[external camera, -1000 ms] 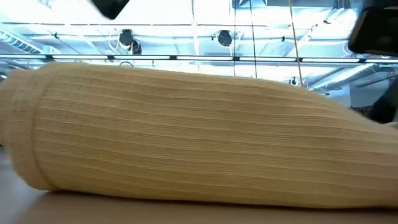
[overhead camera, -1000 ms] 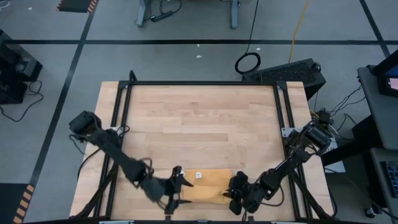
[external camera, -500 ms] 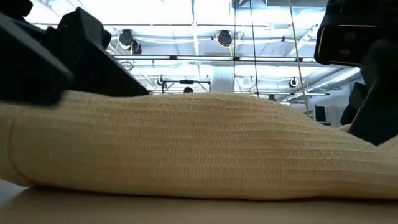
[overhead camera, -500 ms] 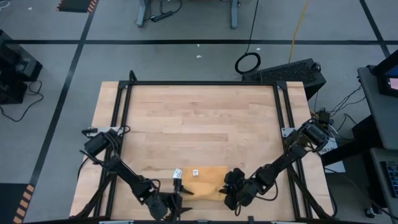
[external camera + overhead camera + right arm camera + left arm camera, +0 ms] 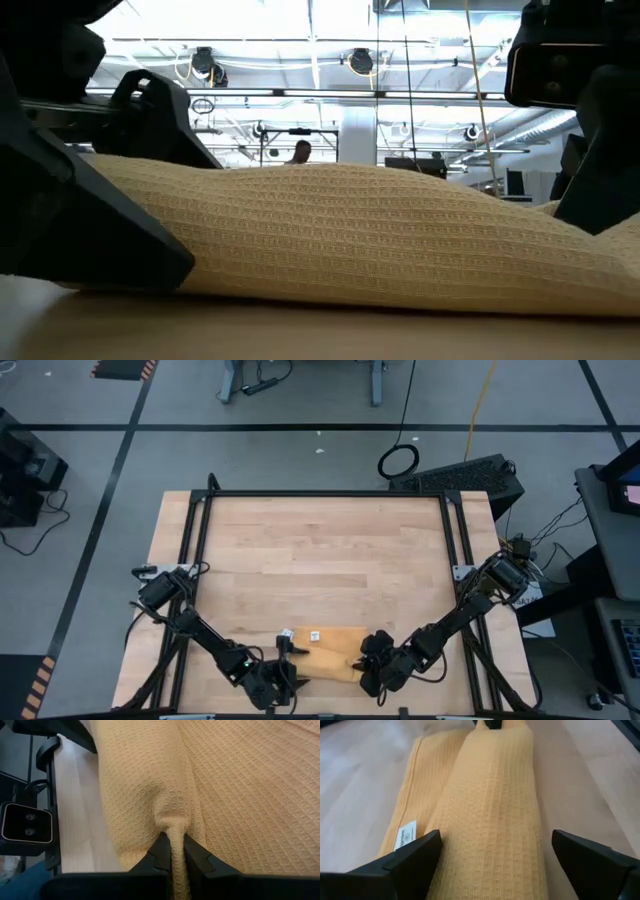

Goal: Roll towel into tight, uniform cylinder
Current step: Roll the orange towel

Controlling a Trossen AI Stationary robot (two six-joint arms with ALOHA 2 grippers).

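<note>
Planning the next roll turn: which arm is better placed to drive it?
Right. The right gripper is pinched shut on the towel, while the left gripper is open astride its other end.

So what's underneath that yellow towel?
The towel lies on the bare wooden table, visible all around it. Anything beneath the cloth itself is covered. The right tool pinches its end; the left tool is open.
</note>
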